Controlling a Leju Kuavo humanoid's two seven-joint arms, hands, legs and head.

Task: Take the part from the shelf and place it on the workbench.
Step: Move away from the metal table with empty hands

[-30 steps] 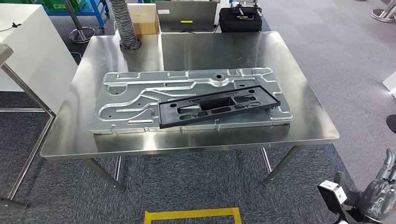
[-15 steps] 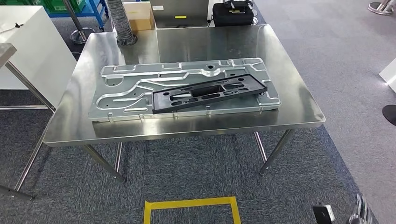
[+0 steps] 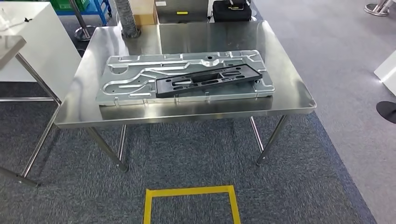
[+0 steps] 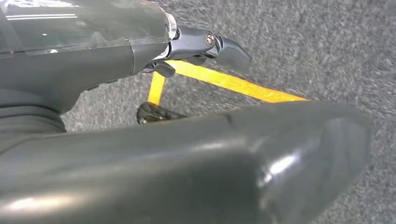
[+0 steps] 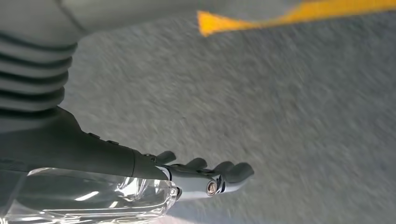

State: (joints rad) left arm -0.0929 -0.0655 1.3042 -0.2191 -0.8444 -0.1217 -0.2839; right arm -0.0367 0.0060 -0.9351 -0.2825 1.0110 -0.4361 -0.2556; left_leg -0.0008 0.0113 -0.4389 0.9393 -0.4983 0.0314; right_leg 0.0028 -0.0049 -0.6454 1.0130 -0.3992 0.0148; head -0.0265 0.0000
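**Part lying on the counter, both arms hanging: the placement looks complete.**
The black plastic part (image 3: 208, 80) lies flat across the grey stamped metal panel (image 3: 135, 79), which rests on the steel counter (image 3: 289, 93); no shelf can be made out. The left robot hand (image 4: 205, 46) and the right robot hand (image 5: 205, 179) hang over the grey carpet (image 3: 299, 186) near the yellow floor tape (image 3: 189, 192), each holding nothing, fingers extended and loosely apart. Judged from this layout, the carry and set-down are finished and nothing of the task appears left.
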